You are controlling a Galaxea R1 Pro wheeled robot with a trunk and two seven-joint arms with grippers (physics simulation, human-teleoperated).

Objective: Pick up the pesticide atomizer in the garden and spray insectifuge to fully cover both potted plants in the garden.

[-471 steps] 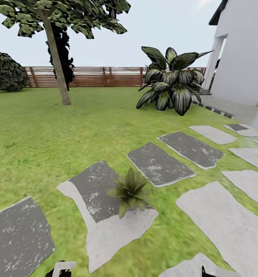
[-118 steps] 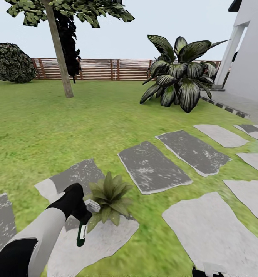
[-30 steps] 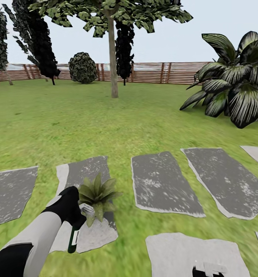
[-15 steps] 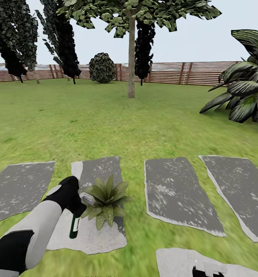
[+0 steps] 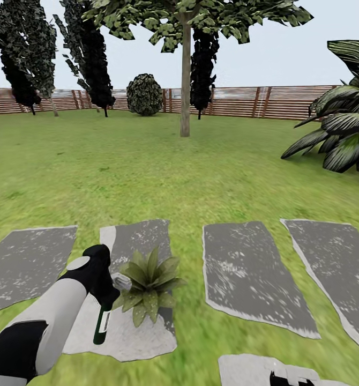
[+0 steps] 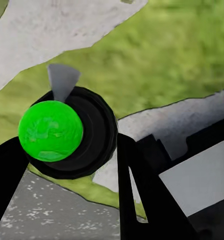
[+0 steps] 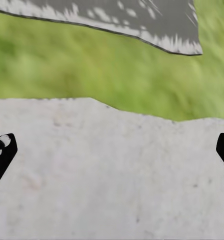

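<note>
My left gripper (image 5: 109, 294) is shut on the pesticide atomizer (image 5: 101, 325), a dark green bottle with a pale label that hangs down from the hand. In the left wrist view the atomizer (image 6: 66, 132) appears as a black round body with a bright green end, held between the black fingers (image 6: 142, 190). One potted plant (image 5: 147, 281), a low rosette of pointed green leaves, sits on a stepping stone (image 5: 123, 332) just right of that hand, almost touching it. My right gripper (image 7: 112, 155) is open over pale stone, and it also shows low at the frame edge (image 5: 289, 378).
Flat grey stepping stones (image 5: 254, 273) lie in a row across the lawn (image 5: 147, 171). A tree trunk (image 5: 185, 80) stands mid-lawn, with a brown slatted fence (image 5: 244, 102) behind it. A big dark glossy-leaved shrub (image 5: 345, 128) stands at the right.
The whole view has swung left, so the shrub has slid toward the right edge. My left hand still holds the atomizer beside the plant.
</note>
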